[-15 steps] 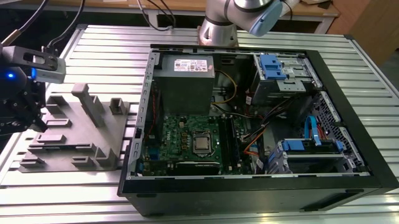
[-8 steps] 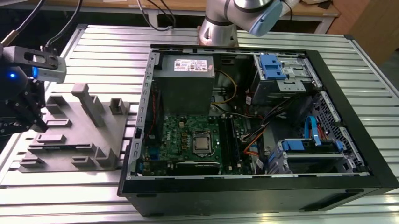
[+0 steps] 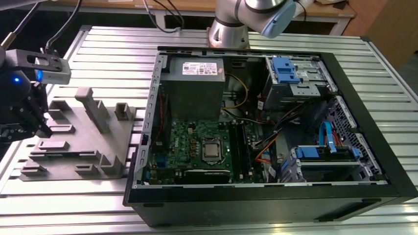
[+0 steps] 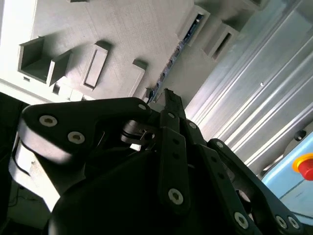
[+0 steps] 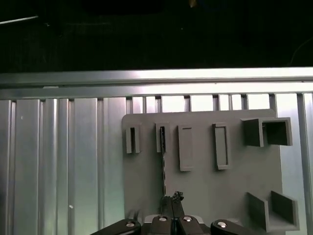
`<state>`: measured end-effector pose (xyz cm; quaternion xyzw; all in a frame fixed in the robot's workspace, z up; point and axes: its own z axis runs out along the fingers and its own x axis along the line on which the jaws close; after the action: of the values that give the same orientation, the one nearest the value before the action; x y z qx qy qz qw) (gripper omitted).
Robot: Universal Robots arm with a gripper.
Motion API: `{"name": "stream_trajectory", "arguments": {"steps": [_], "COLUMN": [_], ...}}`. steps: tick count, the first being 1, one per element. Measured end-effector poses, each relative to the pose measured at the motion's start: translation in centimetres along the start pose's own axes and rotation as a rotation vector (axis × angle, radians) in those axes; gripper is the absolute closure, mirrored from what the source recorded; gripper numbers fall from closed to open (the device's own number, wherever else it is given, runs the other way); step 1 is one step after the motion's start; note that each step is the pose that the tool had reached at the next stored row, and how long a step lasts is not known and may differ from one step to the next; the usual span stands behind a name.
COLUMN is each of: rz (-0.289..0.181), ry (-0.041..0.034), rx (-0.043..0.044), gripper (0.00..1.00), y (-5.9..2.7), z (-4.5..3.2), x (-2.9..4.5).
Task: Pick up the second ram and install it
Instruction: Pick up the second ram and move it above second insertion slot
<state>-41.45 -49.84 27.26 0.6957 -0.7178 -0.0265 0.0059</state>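
Since the second ram point(image 5: 163, 171) looks thin, stiff and fragile, I'd pinch its flat faces; it stands edgewise in the grey holder point(image 5: 200, 191), nine o'clock of the case point(image 3: 261, 200), with the gripper point(image 5: 174, 199) at its end, not clamping it

1 ram point(image 5: 163, 166), 1 fixture point(image 5: 210, 193), 1 computer point(image 3: 261, 203)
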Motion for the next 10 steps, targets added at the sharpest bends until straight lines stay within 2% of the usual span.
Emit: {"name": "stream_trajectory", "arguments": {"steps": [6, 10], "rz": [-0.03, -0.032], "ry": [0.0001, 0.0], "rx": [-0.0011, -0.001], "gripper": [0.93, 0.93], "y": [0.0, 0.0], "z": [0.31, 0.32], "x": [0.01, 0.01]}}
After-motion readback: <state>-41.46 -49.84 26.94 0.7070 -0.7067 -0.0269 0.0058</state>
